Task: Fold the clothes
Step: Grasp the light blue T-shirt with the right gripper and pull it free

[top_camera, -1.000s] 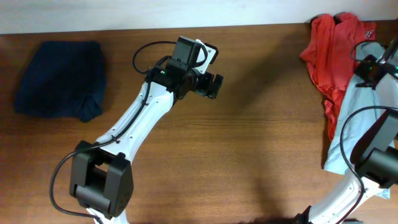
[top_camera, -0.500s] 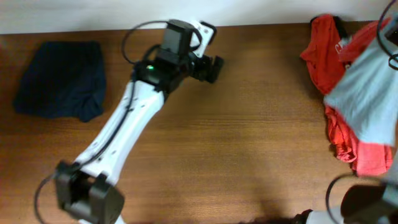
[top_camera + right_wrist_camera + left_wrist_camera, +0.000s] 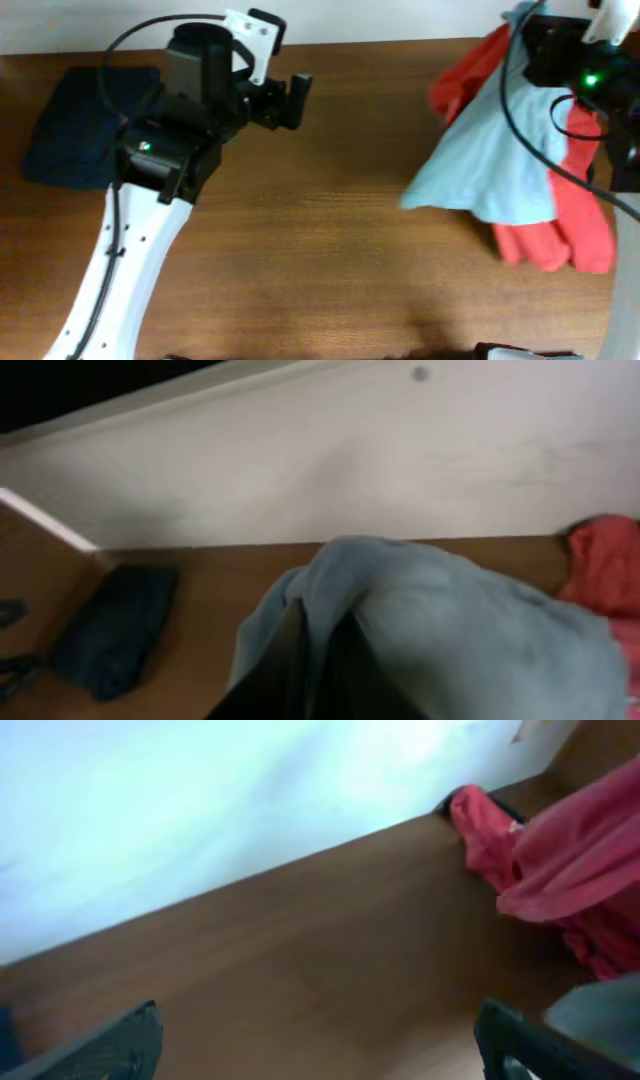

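The T-shirt has swung up and inward from the right edge in the past second, hoisted by the right gripper, while the left arm has risen and drawn back toward the far left of the table. The right gripper's fingers are clenched on a bunched fold of the pale blue cloth, which hangs from them in a loose fan over the right part of the table, its lowest corner pointing toward the middle. The red shirt is partly lifted along with the T-shirt, the rest lying crumpled beneath it, showing past its lower edge and again at its upper left. The left gripper hovers above bare wood near the far edge, its fingers spread wide and grasping nothing. The navy garment lies in a flat heap at the far left, partly hidden by the left arm. A white wall runs behind the table.
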`<control>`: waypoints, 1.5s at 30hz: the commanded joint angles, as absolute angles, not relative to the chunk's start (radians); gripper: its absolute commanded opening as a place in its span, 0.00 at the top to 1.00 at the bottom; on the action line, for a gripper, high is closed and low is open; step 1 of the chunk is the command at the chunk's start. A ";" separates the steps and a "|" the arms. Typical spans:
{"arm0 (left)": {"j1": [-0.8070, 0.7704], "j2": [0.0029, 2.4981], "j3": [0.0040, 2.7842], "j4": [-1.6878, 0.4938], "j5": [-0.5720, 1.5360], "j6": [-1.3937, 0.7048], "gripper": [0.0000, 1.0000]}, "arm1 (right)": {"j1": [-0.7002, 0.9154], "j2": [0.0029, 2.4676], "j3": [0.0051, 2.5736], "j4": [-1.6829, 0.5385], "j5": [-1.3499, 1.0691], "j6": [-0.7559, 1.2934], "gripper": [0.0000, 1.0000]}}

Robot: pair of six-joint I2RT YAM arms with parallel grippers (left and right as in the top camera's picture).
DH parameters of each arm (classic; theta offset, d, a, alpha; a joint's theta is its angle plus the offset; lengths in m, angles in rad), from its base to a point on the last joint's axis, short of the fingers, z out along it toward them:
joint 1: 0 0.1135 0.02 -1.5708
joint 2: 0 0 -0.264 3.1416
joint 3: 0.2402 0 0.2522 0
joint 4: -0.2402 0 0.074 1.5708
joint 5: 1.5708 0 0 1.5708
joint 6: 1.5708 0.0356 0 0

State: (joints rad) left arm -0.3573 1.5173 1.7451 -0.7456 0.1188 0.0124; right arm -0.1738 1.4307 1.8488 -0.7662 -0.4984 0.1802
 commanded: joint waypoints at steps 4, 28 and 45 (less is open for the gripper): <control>-0.348 1.493 1.756 -0.805 0.104 0.031 0.01 | -0.166 1.410 1.878 -0.766 -0.398 0.152 0.96; -0.348 1.565 1.756 -0.801 0.108 0.030 0.01 | -0.606 1.552 1.877 -0.724 -0.360 0.222 0.84; -0.348 1.604 1.756 -0.794 0.108 0.030 0.01 | -0.553 1.585 1.876 -0.858 -0.388 0.214 0.96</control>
